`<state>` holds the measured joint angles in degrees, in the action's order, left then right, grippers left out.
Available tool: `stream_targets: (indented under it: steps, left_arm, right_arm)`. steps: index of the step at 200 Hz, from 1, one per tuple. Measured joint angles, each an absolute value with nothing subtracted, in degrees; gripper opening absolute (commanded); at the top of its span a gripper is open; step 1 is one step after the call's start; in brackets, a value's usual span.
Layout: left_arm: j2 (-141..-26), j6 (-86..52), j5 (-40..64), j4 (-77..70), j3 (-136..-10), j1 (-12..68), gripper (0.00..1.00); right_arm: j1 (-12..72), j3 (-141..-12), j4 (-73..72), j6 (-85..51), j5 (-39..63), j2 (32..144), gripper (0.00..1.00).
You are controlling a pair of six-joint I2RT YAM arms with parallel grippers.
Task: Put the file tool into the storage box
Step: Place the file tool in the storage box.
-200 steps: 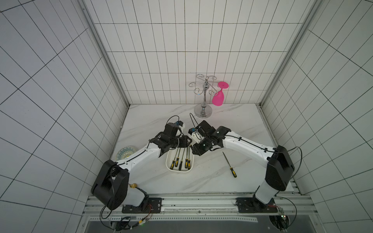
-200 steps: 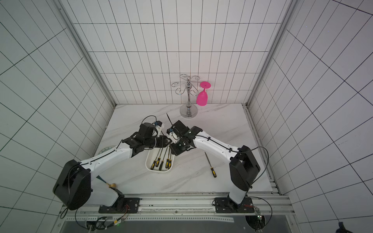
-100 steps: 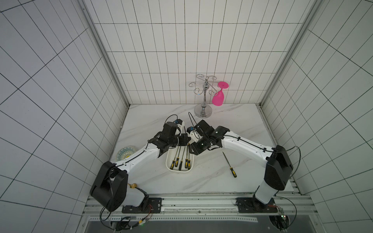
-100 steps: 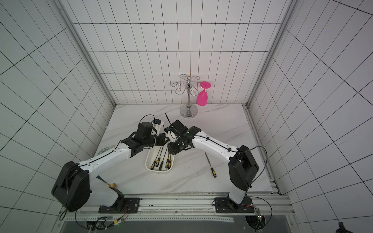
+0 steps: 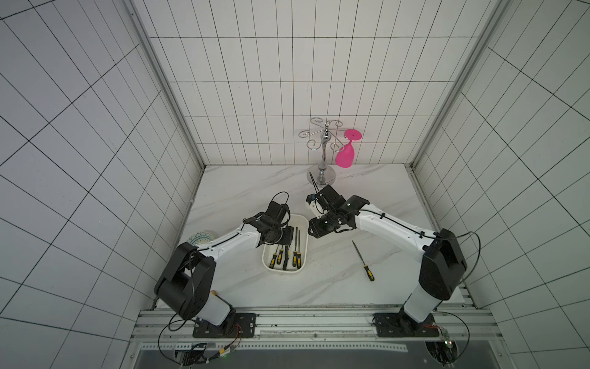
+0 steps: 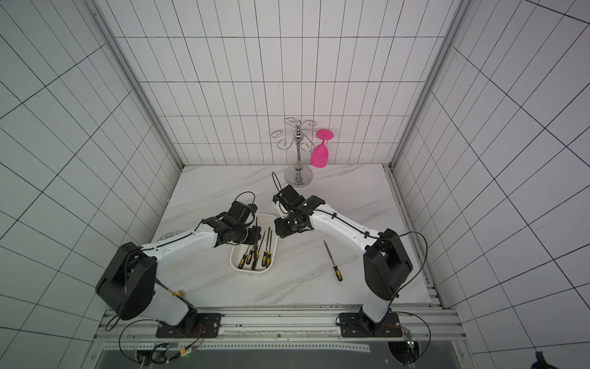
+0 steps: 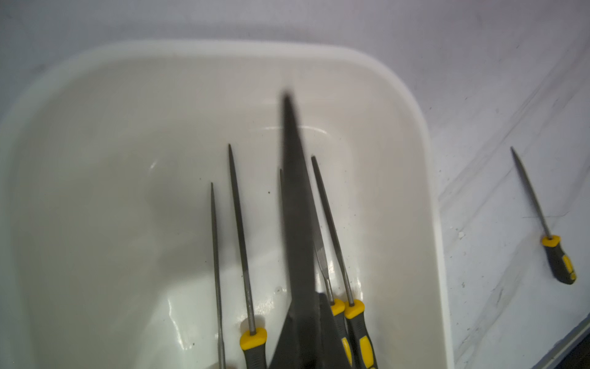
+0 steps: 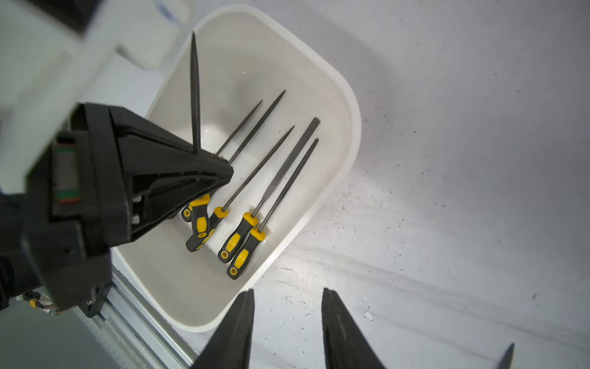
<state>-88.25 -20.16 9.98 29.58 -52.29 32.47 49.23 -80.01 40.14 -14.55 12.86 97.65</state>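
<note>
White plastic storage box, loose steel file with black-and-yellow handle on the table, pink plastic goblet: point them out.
Storage box (image 8: 255, 54): right wrist view, bare inner surface.
Loose file (image 7: 559, 260): left wrist view, handle.
Pink goblet (image 5: 345, 157): in a top view, bowl.

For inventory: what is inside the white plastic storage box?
Five yellow-handled metal files lie in the white plastic storage box; the left gripper, jaws shut on a sixth file, covers some handles.

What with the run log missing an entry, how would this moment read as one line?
left pincer: shut on held file above storage box | right pincer: open, empty | loose file: on table
</note>
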Motion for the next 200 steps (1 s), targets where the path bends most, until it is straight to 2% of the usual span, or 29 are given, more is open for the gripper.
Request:
stream_targets:
  steps: [45, 62, 79, 94, 116, 164, 200]
  left_arm:
    - [-90.9, -18.5, 10.1, 31.3, -55.0, 34.2, 0.0]
    - [-91.1, -18.2, 9.8, 32.0, -55.0, 34.1, 0.19]
    - [-91.1, -18.5, 9.2, 32.5, -55.0, 34.1, 0.42]
    - [-91.2, -18.0, 8.9, 32.9, -55.2, 34.1, 0.51]
    - [-91.9, -18.4, 8.4, 33.4, -55.7, 34.1, 0.53]
    - [-92.1, -18.5, 7.9, 33.3, -56.1, 34.1, 0.54]
    - [-92.1, -18.5, 7.8, 33.2, -56.1, 34.1, 0.54]
  right_arm:
    - [49.1, -79.6, 40.1, -15.3, 12.5, 97.6, 0.4]
    - [48.6, -78.8, 40.1, -15.8, 12.3, 97.6, 0.41]
    - [47.9, -77.8, 40.1, -16.6, 11.8, 97.6, 0.41]
    - [46.7, -76.6, 40.2, -17.7, 10.8, 97.2, 0.42]
    - [44.4, -74.7, 40.4, -20.0, 8.7, 96.2, 0.42]
    - [39.5, -68.4, 44.7, -25.9, 0.0, 92.8, 0.51]
    - [39.0, -62.6, 48.4, -28.9, -4.7, 91.4, 0.52]
